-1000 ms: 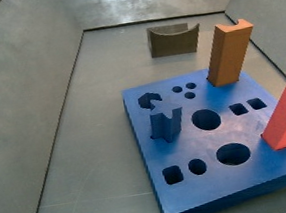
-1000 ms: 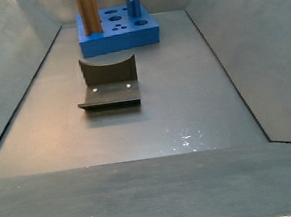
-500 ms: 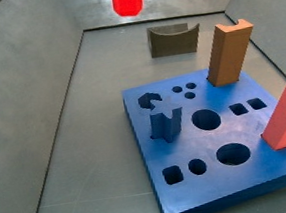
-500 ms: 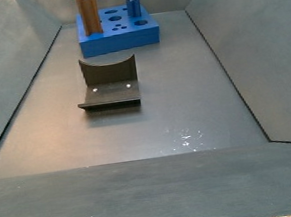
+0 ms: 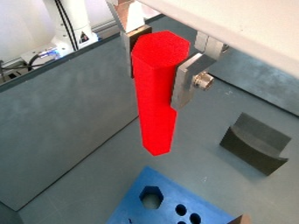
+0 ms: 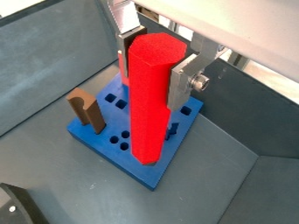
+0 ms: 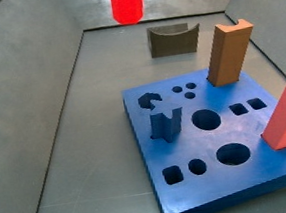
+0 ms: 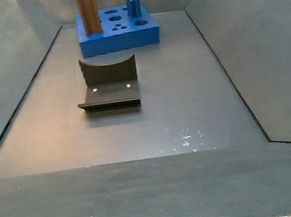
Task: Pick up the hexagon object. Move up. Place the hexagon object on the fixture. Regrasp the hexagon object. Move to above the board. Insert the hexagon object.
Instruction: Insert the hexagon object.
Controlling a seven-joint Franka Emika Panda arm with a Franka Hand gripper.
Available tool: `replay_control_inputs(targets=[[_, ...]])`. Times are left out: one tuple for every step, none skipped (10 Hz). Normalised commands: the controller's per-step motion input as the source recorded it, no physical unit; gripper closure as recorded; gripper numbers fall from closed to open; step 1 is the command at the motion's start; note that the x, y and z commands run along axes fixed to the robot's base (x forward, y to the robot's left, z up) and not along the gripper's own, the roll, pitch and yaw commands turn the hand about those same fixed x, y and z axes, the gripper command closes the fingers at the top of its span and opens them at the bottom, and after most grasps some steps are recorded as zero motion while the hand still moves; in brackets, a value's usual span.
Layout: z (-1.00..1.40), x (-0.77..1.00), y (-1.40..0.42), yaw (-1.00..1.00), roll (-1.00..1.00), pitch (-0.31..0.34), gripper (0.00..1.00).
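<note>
Firmly upright between hand (image 5: 159, 63) fingers: hexagon object (image 5: 156, 92).

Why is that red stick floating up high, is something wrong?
Nothing looks wrong. The gripper holds the hexagon object upright between its fingers, in the air. The board and fixture sit undisturbed.

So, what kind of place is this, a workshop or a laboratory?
Probably a robot test cell for insertion trials. Grey walls enclose the floor, a blue board has shaped holes, and the fixture stands nearby. In both wrist views the tool, above the floor, holds the red hexagon object.
</note>
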Motion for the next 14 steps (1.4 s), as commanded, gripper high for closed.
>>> replay_control_inputs(targets=[[-0.62,0.02,-0.21,0.14,0.00,-0.050,1.00],[-0.76,-0.09,-0.40,0.00,-0.06,-0.163,1.00],[-0.58,-0.11,-0.35,-0.39,-0.21,-0.211,1.00],[-0.40,-0.14,-0.23,-0.60,-0.29,-0.266,1.00],[-0.33,-0.14,-0.11,-0.71,-0.31,-0.274,1.00],[-0.37,-0.07,-0.01,-0.76,-0.31,-0.229,1.00],[-0.42,0.00,0.00,-0.67,-0.29,-0.194,1.00],[-0.53,0.10,0.14,-0.41,-0.25,-0.149,1.00],[-0.62,0.31,0.20,-0.27,-0.21,-0.067,1.00],[-0.62,0.40,0.17,-0.21,-0.22,0.000,1.00],[-0.44,0.21,0.03,-0.03,-0.12,0.000,1.00],[-0.40,0.13,0.00,0.00,-0.03,0.000,1.00],[-0.37,0.00,0.02,-0.01,-0.02,0.000,1.00],[-0.28,0.00,0.00,-0.02,0.00,0.000,1.00]])
